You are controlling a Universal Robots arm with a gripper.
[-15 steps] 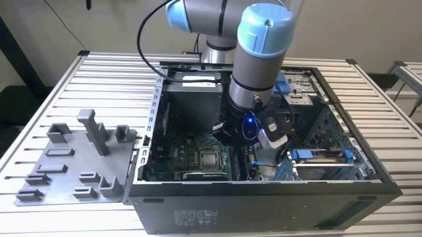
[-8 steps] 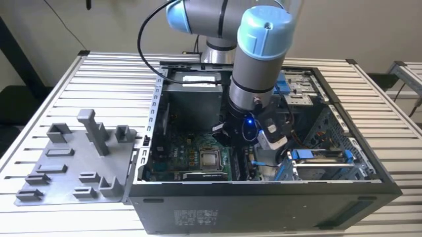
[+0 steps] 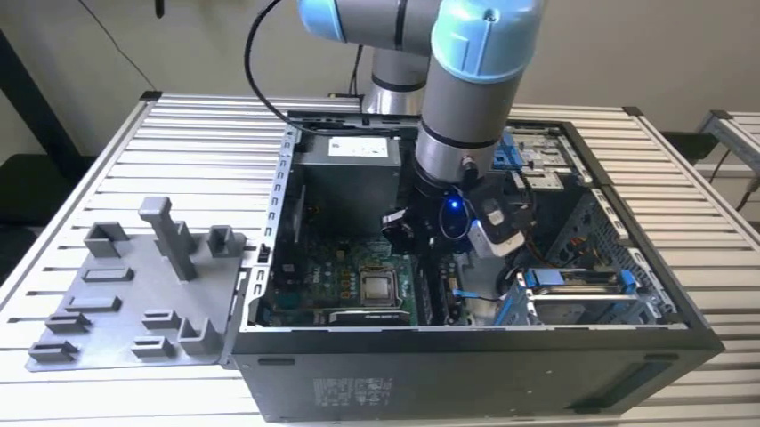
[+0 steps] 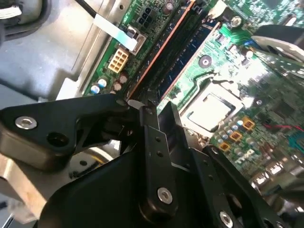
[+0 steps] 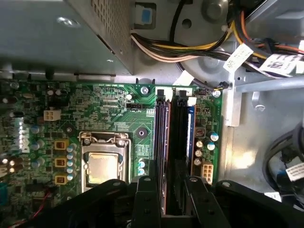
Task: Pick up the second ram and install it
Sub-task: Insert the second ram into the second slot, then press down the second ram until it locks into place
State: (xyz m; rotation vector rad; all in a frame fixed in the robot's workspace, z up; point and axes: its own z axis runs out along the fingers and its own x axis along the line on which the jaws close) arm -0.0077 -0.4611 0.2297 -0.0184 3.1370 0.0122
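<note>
In the exterior view, the arm's gripper (image 3: 442, 233) is lowered inside the open computer case (image 3: 475, 356) on the slatted bench (image 3: 178, 124), just beside the processor socket (image 3: 380, 286). A grey holder tray (image 3: 131, 294) lies on the bench next to the case.

In the second wrist view, the jaws are over the memory slots (image 4: 175, 47) beside the socket.

In the first wrist view, the jaws are part open over the second ram (image 5: 172, 142), which stands upright in the slots just beside the socket.
</note>
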